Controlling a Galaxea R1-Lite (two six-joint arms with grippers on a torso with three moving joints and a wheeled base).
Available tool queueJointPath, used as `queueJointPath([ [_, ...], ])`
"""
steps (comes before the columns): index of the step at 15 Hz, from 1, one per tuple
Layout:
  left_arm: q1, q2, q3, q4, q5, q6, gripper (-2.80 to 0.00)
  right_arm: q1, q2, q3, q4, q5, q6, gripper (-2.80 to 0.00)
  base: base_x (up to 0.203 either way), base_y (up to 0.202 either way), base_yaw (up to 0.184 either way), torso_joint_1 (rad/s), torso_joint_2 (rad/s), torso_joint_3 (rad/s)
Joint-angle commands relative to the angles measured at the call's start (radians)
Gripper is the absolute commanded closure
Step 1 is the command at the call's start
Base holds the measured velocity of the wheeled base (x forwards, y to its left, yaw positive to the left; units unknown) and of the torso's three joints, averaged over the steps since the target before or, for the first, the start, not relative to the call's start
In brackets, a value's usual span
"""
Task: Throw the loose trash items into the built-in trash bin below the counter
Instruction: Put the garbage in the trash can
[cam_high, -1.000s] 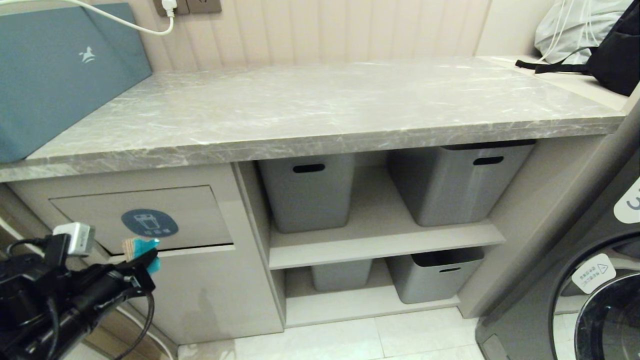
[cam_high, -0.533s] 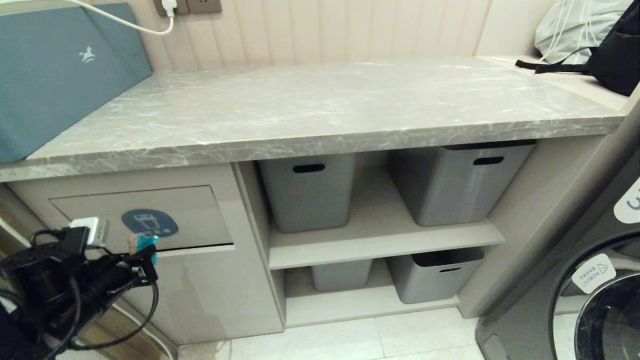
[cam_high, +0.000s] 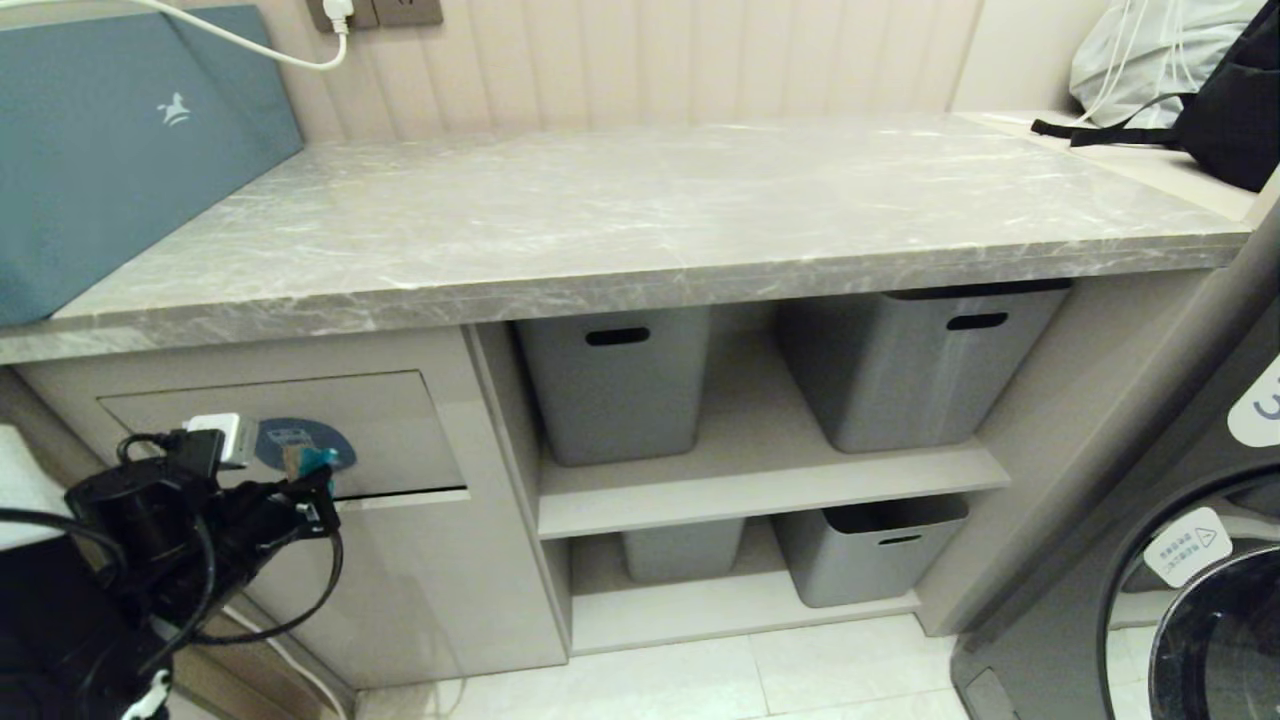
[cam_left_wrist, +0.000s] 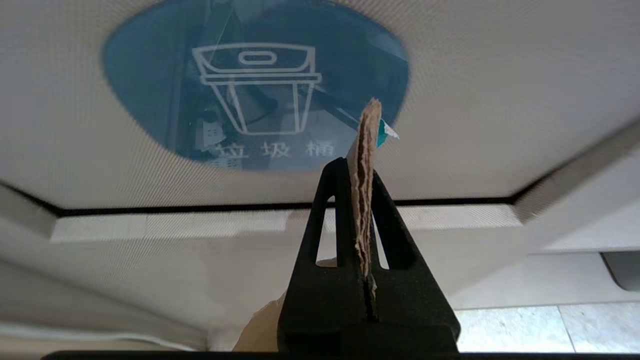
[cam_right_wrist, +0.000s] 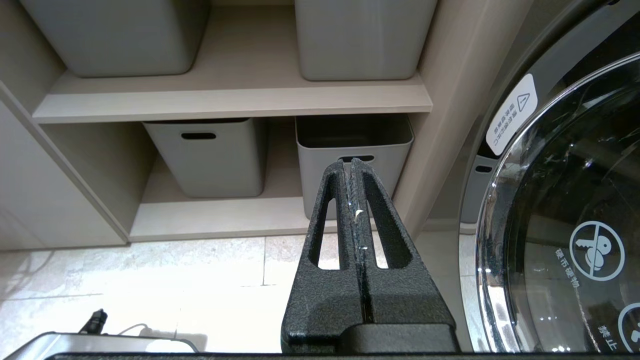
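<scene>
My left gripper (cam_high: 312, 478) (cam_left_wrist: 361, 172) is shut on a torn cardboard scrap with a turquoise face (cam_high: 305, 460) (cam_left_wrist: 368, 135), held edge-on right in front of the round blue bin sticker (cam_high: 322, 440) (cam_left_wrist: 160, 85) on the beige tilting flap (cam_high: 390, 420) (cam_left_wrist: 500, 100). The flap looks closed, with a dark gap along its lower edge. No scraps lie on the grey marble counter (cam_high: 640, 220). My right gripper (cam_right_wrist: 353, 165) is shut on nothing, held well above the floor in front of the shelves, and does not show in the head view.
A teal board (cam_high: 110, 140) leans on the counter's left end. Grey plastic bins (cam_high: 615, 380) (cam_high: 915, 360) (cam_right_wrist: 350, 150) fill the open shelves right of the cabinet. A washing machine door (cam_high: 1200, 600) (cam_right_wrist: 565, 220) stands at the far right; a black bag (cam_high: 1230, 110) lies behind.
My left gripper has sunk a little and moved in toward the flap with the scrap, to in front of the blue sticker.
</scene>
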Motion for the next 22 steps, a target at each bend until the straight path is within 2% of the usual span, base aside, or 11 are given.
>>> queueJointPath([
  [1, 0.0, 0.049, -0.029, -0.008, 0.0, 0.0, 0.0, 0.0, 0.001, 0.0, 0.0, 0.0, 0.0, 0.0, 0.0, 0.0, 0.0, 0.0, 0.0, 0.0],
  [10, -0.001, 0.176, -0.201, -0.008, -0.002, 0.002, 0.0, 0.0, 0.001, 0.0, 0.0, 0.0, 0.0, 0.0, 0.0, 0.0, 0.0, 0.0, 0.0, 0.0],
  [16, 0.003, 0.245, -0.35, -0.008, -0.004, 0.027, 0.0, 0.0, 0.001, 0.0, 0.0, 0.0, 0.0, 0.0, 0.0, 0.0, 0.0, 0.0, 0.0, 0.0],
  [22, 0.002, 0.293, -0.418, -0.008, -0.037, 0.092, 0.0, 0.0, 0.001, 0.0, 0.0, 0.0, 0.0, 0.0, 0.0, 0.0, 0.0, 0.0, 0.0, 0.0],
])
